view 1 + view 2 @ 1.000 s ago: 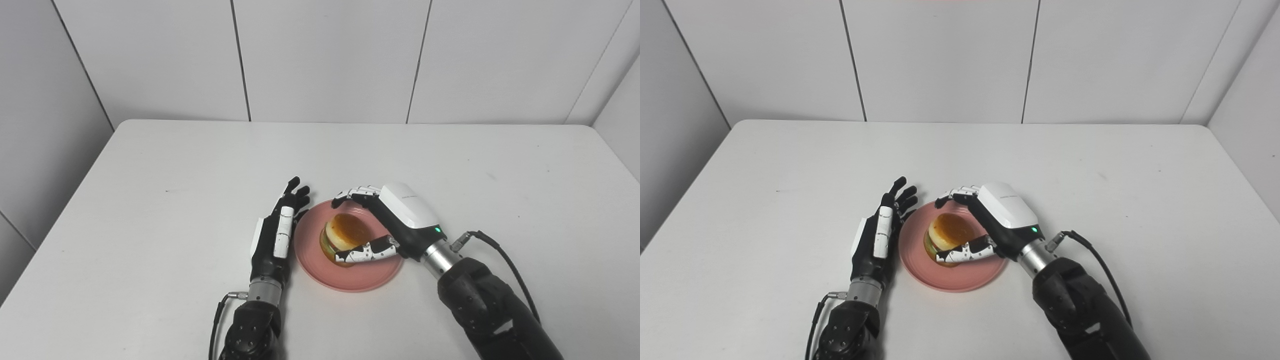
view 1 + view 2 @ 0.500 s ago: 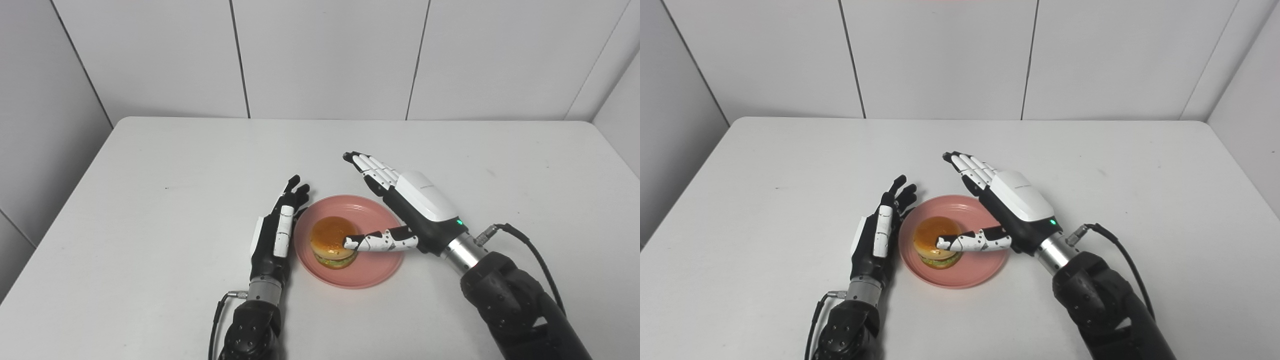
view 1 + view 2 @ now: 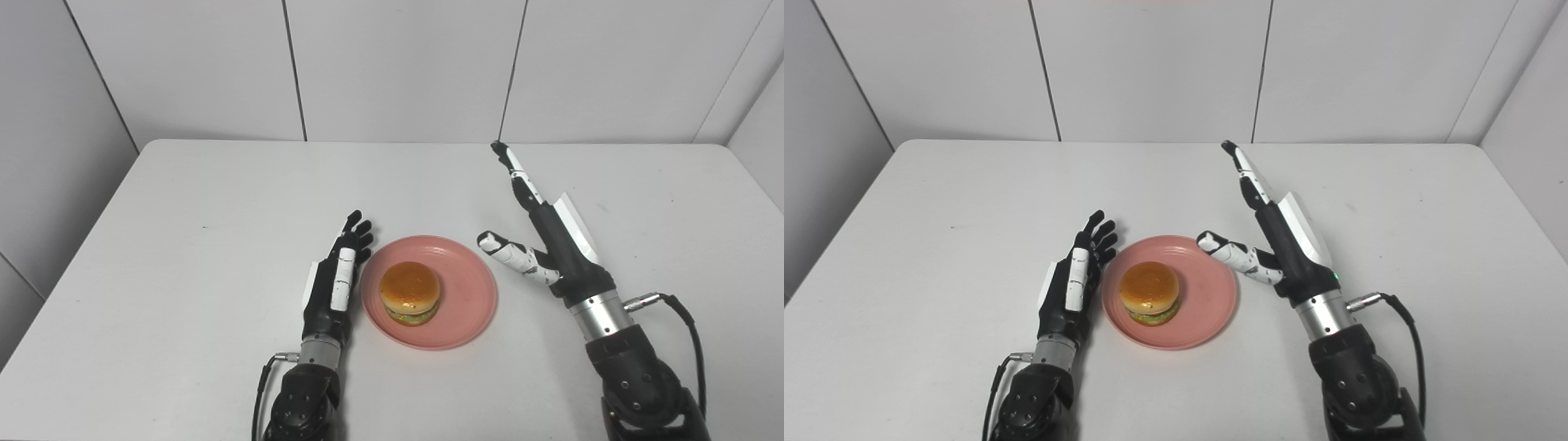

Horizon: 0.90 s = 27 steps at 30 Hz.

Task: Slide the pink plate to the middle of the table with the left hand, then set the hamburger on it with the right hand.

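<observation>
Hamburger (image 3: 410, 292) is seated upright on the pink plate (image 3: 471, 294), a little toward the plate's left half, bun top up, green layer visible at the base. Plate is located near the middle of the white table (image 3: 184, 245), somewhat closer to the near edge than to the far edge. Nothing is touching the burger.

Left hand (image 3: 334, 285) is laid just beside the plate's left rim, fingers extended and slightly apart, pointed toward the far edge; nothing is held. Contact with the rim cannot be confirmed.

Right hand (image 3: 1283, 239) is raised off the plate's right side, fully spread, fingers stretched toward the far edge, thumb angled out over the plate's right rim; nothing is gripped. Both forearms are entered from the near edge.
</observation>
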Available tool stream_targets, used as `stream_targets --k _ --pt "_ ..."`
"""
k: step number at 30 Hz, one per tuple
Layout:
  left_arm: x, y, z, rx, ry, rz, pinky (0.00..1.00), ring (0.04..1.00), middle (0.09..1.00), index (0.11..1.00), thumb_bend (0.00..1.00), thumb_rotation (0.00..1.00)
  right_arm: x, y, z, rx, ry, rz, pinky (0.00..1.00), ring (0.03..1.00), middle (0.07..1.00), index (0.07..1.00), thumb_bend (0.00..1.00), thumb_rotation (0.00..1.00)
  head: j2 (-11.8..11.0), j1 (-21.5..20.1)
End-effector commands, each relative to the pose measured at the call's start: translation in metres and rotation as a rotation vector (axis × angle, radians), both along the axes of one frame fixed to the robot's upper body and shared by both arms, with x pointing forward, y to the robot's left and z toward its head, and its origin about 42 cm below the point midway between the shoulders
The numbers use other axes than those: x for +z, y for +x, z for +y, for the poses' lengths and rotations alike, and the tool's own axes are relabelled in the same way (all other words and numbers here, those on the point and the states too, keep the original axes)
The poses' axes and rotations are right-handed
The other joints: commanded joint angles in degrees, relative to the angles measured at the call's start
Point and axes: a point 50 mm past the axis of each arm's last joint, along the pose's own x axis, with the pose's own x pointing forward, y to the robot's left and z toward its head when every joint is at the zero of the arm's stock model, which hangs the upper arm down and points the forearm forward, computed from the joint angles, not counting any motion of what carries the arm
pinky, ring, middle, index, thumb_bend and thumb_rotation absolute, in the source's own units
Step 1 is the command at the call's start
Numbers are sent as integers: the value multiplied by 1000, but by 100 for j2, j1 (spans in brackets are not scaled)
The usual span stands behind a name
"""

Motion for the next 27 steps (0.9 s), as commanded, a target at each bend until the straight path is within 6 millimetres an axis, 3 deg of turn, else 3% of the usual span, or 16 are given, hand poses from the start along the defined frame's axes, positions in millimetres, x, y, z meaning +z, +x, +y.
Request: stream_targets --k 1,12,19,27 --pt "10 6 5 -18 -15 -39 982 960 954 936 805 1000 3 1 -2 -19 114 -2 999 1000 1000 1000 705 1000 6 0" --pt "14 6 17 -22 -13 -83 1000 1000 1000 1000 829 1000 -20 -4 9 9 343 129 1000 1000 1000 1000 698 1000 -29 -58" --pt "18 4 21 -27 7 -88 1000 1000 1000 1000 837 1000 -38 2 14 11 420 249 1000 1000 1000 1000 677 1000 -66 49" --pt "14 14 21 -29 27 -92 1000 1000 1000 1000 813 1000 -70 17 15 -34 474 375 1000 1000 1000 1000 676 1000 -140 55"
